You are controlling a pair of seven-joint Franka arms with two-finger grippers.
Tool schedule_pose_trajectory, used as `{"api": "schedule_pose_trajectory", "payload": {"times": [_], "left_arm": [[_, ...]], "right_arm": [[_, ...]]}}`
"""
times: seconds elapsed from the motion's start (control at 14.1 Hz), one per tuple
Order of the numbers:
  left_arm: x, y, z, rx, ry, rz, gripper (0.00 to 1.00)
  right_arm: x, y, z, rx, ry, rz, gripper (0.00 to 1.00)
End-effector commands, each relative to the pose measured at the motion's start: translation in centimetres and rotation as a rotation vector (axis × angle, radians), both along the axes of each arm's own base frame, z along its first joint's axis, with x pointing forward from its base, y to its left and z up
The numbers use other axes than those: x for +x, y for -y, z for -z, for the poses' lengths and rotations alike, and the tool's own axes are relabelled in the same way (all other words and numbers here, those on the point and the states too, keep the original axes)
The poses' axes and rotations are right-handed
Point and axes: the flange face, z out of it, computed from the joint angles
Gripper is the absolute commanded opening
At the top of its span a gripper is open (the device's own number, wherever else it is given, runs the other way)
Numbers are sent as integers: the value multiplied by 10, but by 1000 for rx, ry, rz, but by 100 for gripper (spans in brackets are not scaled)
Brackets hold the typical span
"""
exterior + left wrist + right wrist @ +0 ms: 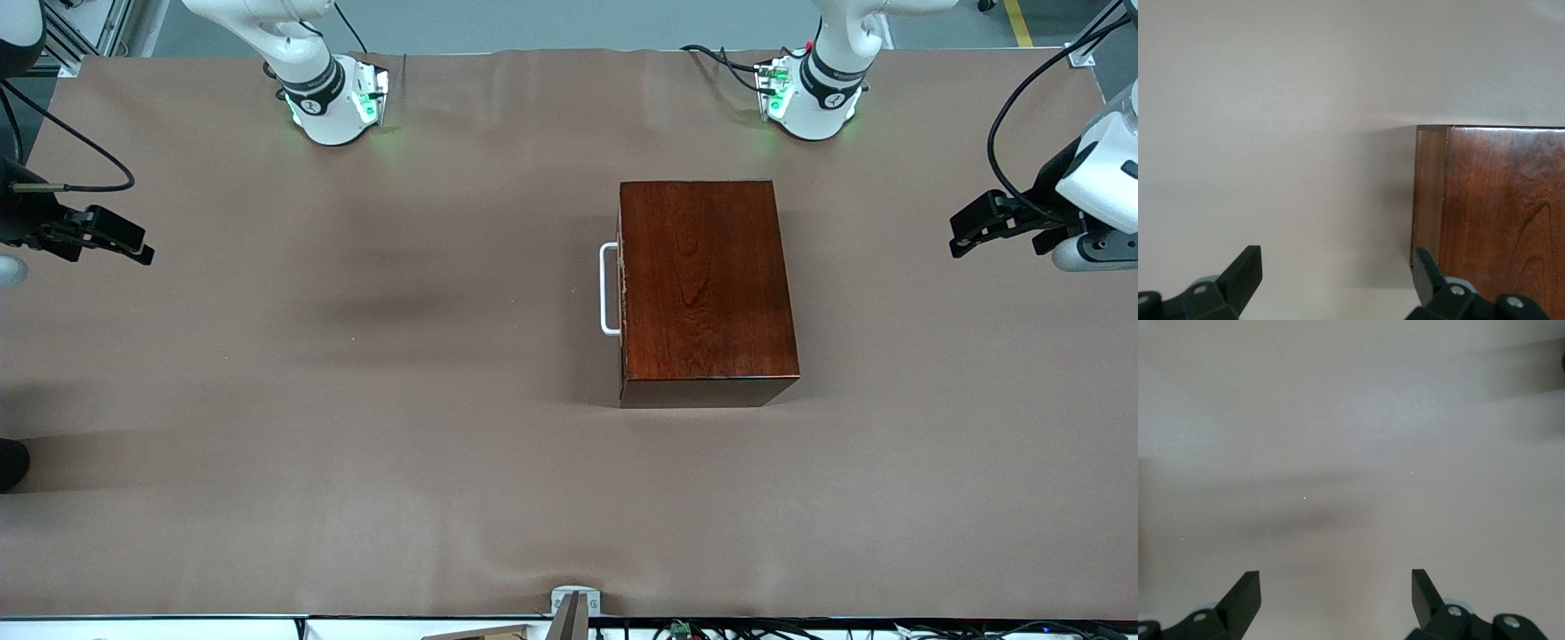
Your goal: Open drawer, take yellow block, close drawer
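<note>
The dark reddish-brown wooden box (702, 289) stands mid-table, toward the left arm's end. Its drawer is shut, with the white U-shaped handle (608, 289) on the side that faces the right arm's end. The yellow block is hidden. My left gripper (973, 233) is open and empty, up in the air at the left arm's end of the table, apart from the box; its wrist view (1338, 273) shows a corner of the box (1491, 207). My right gripper (124, 242) is open and empty over the table's right-arm end; its wrist view (1336, 593) shows only bare table.
The brown table cover (356, 400) is bare around the box. The two arm bases (333, 102) (809, 98) stand along the edge farthest from the front camera. A small bracket (573, 609) sits at the nearest edge.
</note>
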Motion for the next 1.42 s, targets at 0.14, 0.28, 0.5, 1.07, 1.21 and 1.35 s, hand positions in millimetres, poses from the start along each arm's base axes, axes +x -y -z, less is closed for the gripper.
{"api": "schedule_pose_trajectory", "payload": {"times": [0.14,0.28,0.5,1.07,1.21,1.35], "left_arm": [[-5,2,-5,-14,8,-11,100],[-5,3,-5,-13,8,-10,100],[-2,2,-6,-5,23,-10,100],[3,-1,-7,-8,27,1,100],[5,-1,-6,-21,26,-8,100],[11,8,5,-28,17,0,100]], "right_arm": [[0,3,-4,-1,2,5,100],[0,3,-4,-1,2,5,100],[2,2,-1,0,-3,1,100],[2,3,-1,-1,0,3,100],[3,2,-1,0,-1,2,100],[3,2,-1,0,-1,2,100]]}}
